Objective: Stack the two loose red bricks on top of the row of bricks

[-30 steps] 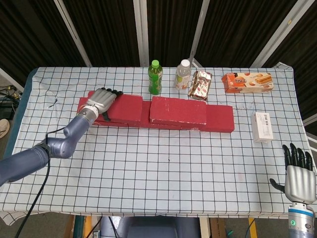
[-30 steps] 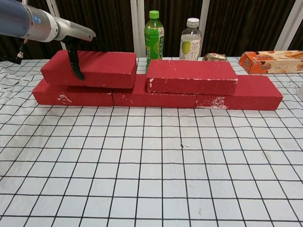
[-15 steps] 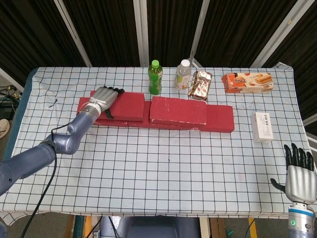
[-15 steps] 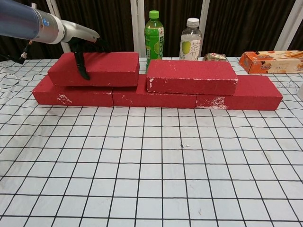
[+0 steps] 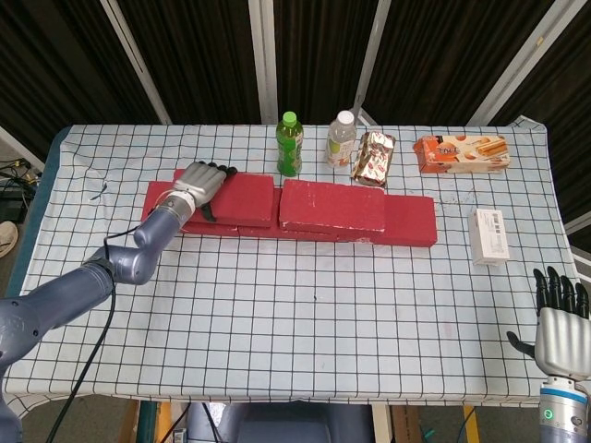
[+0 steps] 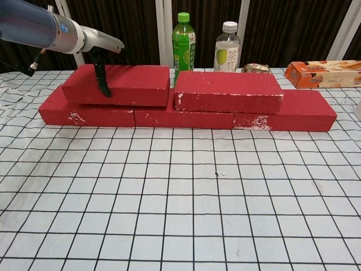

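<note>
A row of red bricks (image 5: 406,221) (image 6: 282,116) lies across the far half of the table. Two more red bricks rest on top of it: the left upper brick (image 5: 240,196) (image 6: 132,84) and the right upper brick (image 5: 332,205) (image 6: 228,91), with a small gap between them. My left hand (image 5: 200,183) (image 6: 98,56) grips the left end of the left upper brick, palm on top and thumb down its front face. My right hand (image 5: 560,323) hovers off the table's near right corner, fingers spread and holding nothing; the chest view does not show it.
Behind the bricks stand a green bottle (image 5: 289,144) (image 6: 183,39) and a clear bottle (image 5: 341,138) (image 6: 227,45). A foil snack pack (image 5: 376,156), an orange biscuit box (image 5: 460,152) (image 6: 322,72) and a white box (image 5: 488,236) lie to the right.
My left hand has slid the left upper brick to the right along the row, narrowing the gap to the right upper brick. The right hand has barely moved.
</note>
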You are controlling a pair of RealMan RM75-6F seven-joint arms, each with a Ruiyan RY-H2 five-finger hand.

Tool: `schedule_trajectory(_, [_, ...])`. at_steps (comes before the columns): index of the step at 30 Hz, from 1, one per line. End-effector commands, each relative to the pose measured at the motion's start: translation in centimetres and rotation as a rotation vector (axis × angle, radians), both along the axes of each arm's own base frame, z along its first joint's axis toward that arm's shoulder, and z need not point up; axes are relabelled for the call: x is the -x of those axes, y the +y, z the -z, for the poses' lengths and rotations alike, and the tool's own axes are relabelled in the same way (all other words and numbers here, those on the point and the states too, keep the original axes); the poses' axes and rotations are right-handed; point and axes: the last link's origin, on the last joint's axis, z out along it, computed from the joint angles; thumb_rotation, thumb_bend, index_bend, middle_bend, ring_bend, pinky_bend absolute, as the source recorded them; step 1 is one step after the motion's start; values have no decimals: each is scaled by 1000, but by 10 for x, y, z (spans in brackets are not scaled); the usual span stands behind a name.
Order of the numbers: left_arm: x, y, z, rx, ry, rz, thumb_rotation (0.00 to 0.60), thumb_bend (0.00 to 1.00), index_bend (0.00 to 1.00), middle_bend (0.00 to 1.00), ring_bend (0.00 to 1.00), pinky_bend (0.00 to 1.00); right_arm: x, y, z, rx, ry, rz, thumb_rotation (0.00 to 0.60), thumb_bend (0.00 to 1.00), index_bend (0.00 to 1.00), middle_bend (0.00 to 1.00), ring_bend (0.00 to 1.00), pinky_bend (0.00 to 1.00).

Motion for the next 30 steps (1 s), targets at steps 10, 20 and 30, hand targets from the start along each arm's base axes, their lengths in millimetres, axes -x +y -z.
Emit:
schedule_trajectory(10, [-6, 0, 2, -9, 7, 2, 600, 260, 291, 252, 145, 200, 0, 0, 0, 3, 0, 3, 600, 154, 43, 7, 0, 0])
schedule_trajectory(20, [-9, 0, 3, -18, 16, -12, 600, 260, 290, 249, 143, 199, 0, 0, -1, 5, -5, 7, 600, 154, 43, 7, 0, 0])
schedule_trajectory(30, [-13, -2, 7, -17, 26, -9, 600, 260, 290, 247, 143, 199, 1, 0, -2, 9, -7, 11, 600, 154, 43, 7, 0, 0])
